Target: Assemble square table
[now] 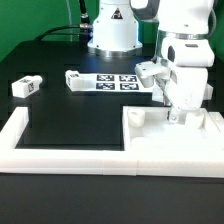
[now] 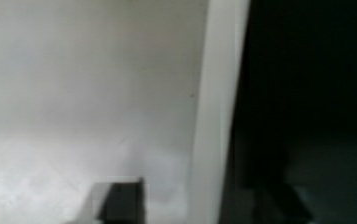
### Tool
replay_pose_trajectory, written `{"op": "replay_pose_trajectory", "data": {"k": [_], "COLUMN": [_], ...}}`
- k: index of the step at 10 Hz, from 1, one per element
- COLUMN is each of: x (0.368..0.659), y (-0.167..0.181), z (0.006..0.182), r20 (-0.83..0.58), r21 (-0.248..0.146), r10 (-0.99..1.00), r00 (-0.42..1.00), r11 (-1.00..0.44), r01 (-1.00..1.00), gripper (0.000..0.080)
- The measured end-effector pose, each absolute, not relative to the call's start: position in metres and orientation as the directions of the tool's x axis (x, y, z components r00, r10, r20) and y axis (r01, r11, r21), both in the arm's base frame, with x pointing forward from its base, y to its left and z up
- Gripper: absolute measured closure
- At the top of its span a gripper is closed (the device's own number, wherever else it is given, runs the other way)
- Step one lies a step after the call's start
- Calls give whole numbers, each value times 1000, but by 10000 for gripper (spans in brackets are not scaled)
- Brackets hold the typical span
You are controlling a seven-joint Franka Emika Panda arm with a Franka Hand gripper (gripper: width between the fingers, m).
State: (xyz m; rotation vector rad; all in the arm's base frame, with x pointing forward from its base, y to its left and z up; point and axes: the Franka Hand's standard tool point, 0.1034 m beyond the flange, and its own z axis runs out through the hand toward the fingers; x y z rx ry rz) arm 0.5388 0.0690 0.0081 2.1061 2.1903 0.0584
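Note:
The white square tabletop (image 1: 170, 138) lies in the right corner of the border wall. A short white corner socket stands upright on it toward the exterior view's left. My gripper (image 1: 181, 112) hangs low over the tabletop's far right part. In the wrist view the tabletop (image 2: 86, 100) fills one side, and its bright edge runs between my dark fingertips (image 2: 122, 203). The gripper (image 2: 214, 205) is open and holds nothing. One loose leg (image 1: 25, 86) lies at the far left. Another leg (image 1: 75, 78) lies beside the marker board. A third white piece (image 1: 148, 72) shows beside my arm.
The long low white border wall (image 1: 70, 152) runs along the front and up both sides. The marker board (image 1: 115, 82) lies flat in the middle back. The robot base (image 1: 112, 35) stands behind it. The mat is black.

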Motion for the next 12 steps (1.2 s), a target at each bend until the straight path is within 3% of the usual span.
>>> {"op": "replay_pose_trajectory", "data": {"k": [2, 5, 10, 12], "x": [539, 539, 538, 534], "y": [69, 69, 69, 73], "z": [8, 8, 8, 29], "r20": [-47, -47, -47, -33], "r21": [98, 98, 98, 113], "r10": [998, 998, 998, 989], "r00": [-37, -37, -36, 143], "r11": [41, 41, 40, -138], "r01": [994, 994, 994, 984], "gripper": [207, 155, 150, 150]}}
